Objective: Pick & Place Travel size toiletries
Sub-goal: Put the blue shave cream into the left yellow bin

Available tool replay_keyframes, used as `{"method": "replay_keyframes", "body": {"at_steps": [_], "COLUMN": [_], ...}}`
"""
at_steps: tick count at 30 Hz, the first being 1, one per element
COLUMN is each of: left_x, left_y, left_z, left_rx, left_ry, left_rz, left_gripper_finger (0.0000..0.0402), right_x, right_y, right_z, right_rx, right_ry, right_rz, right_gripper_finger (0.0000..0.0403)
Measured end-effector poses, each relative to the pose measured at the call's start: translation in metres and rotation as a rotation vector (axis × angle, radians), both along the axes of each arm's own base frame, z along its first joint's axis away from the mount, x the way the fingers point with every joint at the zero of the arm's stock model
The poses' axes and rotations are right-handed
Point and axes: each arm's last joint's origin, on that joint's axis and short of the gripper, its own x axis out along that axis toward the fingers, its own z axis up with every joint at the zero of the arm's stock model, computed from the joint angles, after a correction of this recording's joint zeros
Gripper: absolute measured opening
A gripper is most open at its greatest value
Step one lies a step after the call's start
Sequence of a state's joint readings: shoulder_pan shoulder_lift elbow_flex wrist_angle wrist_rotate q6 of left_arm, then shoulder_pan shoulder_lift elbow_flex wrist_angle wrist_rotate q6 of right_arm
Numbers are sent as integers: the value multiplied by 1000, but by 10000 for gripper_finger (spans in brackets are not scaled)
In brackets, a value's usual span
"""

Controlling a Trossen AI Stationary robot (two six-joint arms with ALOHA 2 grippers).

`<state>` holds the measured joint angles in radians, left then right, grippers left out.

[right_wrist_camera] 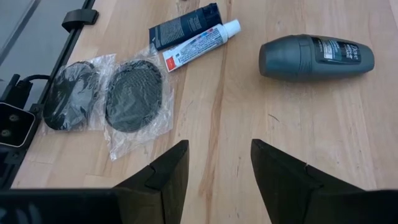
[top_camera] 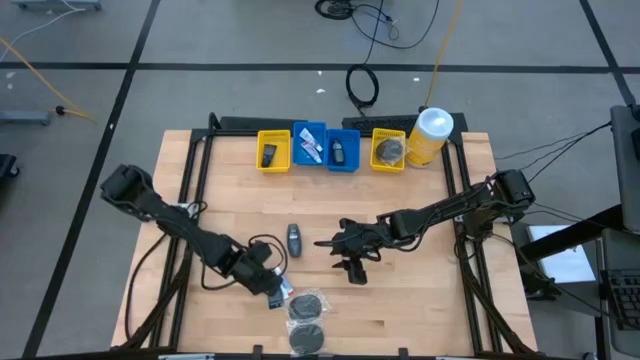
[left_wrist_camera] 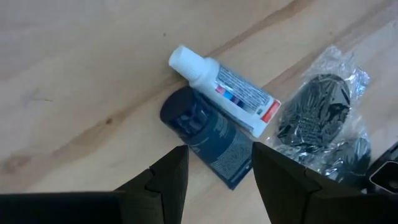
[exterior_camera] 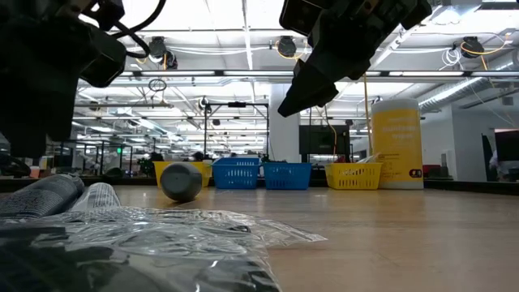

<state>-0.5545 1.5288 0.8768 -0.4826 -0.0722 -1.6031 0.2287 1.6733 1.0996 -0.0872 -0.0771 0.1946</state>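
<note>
Below the open, empty left gripper (left_wrist_camera: 214, 171) lie the dark tube (left_wrist_camera: 208, 135) and white tube (left_wrist_camera: 227, 90), touching.

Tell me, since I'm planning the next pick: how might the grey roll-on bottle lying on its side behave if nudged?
The grey roll-on bottle lies on its side on bare wood, so it would probably roll. Its smooth rounded body looks stiff and may slip between fingers.
</note>
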Motion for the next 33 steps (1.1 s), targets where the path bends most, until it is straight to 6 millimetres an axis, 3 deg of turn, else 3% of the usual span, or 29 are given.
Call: {"method": "replay_keyframes", "body": {"at_steps": [10, 19, 33], "left_x": [2, 13, 24], "left_y": [1, 3, 18], "left_z": [-1, -29, -34], "left_rx": [-28, -62, -45], "left_ry": [10, 139, 121], "left_rz": [63, 103, 80], "left_gripper_finger": [175, 175, 175], "right_x": [0, 0, 0], "right_y": [0, 0, 0], "right_z": [0, 0, 0], "right_rx": [-4, -5, -5], "right_ry": [-2, -2, -2], "right_rz": [3, 2, 3], "right_gripper_finger": [165, 165, 165]}}
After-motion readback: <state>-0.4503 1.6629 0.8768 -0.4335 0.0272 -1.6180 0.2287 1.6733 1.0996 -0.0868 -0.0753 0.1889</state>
